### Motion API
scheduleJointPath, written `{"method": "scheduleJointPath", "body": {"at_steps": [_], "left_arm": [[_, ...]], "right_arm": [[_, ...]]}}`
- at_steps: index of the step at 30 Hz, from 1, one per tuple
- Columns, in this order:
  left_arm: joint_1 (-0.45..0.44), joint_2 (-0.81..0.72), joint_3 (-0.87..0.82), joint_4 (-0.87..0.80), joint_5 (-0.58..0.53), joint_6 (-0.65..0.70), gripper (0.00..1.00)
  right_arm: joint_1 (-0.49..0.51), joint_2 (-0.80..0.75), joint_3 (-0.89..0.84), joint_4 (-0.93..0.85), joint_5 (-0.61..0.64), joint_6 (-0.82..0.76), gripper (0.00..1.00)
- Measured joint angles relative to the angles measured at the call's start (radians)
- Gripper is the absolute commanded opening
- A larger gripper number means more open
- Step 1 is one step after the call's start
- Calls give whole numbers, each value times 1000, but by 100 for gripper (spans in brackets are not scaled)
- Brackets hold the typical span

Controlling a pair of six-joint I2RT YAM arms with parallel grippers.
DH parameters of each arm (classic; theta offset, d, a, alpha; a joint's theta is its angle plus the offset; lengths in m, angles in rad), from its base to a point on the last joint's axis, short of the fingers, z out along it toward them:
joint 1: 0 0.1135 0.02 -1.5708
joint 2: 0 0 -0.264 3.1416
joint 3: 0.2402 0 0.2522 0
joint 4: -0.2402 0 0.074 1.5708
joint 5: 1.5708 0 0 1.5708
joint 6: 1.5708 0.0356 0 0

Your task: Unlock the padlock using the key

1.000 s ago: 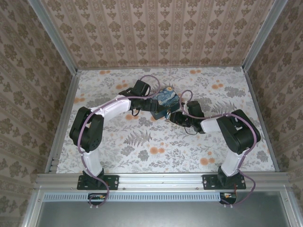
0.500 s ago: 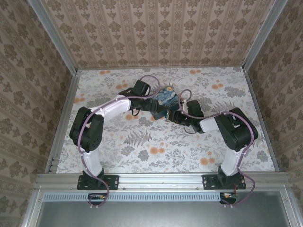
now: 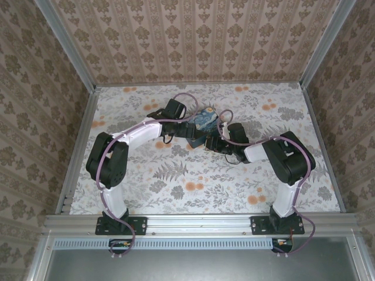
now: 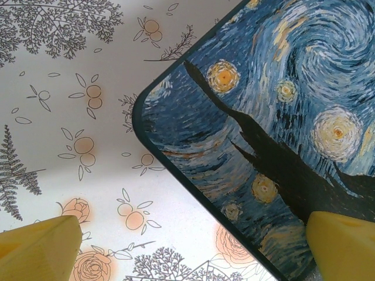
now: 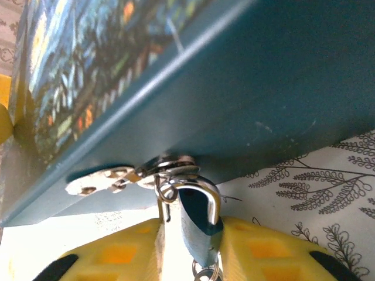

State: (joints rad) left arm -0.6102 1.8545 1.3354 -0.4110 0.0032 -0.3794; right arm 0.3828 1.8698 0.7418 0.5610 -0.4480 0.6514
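The padlock [image 5: 199, 231] hangs by its shackle [image 5: 206, 190] from the hasp [image 5: 111, 178] on the side of the box [image 5: 281, 76], its body down between the yellow fingers [image 5: 266, 252] of the right hand [image 5: 193, 257]. That hand is nearly closed round it, one pad against the padlock and a sliver of light at the other; whether it grips cannot be told. The likely aim is to steady the padlock for the key. The left hand [image 4: 190, 249], wide open and holding nothing, straddles the box corner, one fingertip over the lid and the other over the floral desk [image 4: 70, 88], probably to brace the box against sliding.
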Motion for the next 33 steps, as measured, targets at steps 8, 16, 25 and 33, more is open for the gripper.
{"method": "scheduleJointPath", "body": {"at_steps": [8,16,25,33], "left_arm": [[0,0,0,2,-3,0,100],[0,0,0,2,-4,0,100],[-11,1,0,5,-5,2,100],[-19,5,0,15,-19,14,100]], "right_arm": [[5,5,2,0,10,3,1],[-11,-13,-34,32,34,48,0],[-42,-20,-73,96,37,142,0],[-76,-19,-78,143,13,230,0]]}}
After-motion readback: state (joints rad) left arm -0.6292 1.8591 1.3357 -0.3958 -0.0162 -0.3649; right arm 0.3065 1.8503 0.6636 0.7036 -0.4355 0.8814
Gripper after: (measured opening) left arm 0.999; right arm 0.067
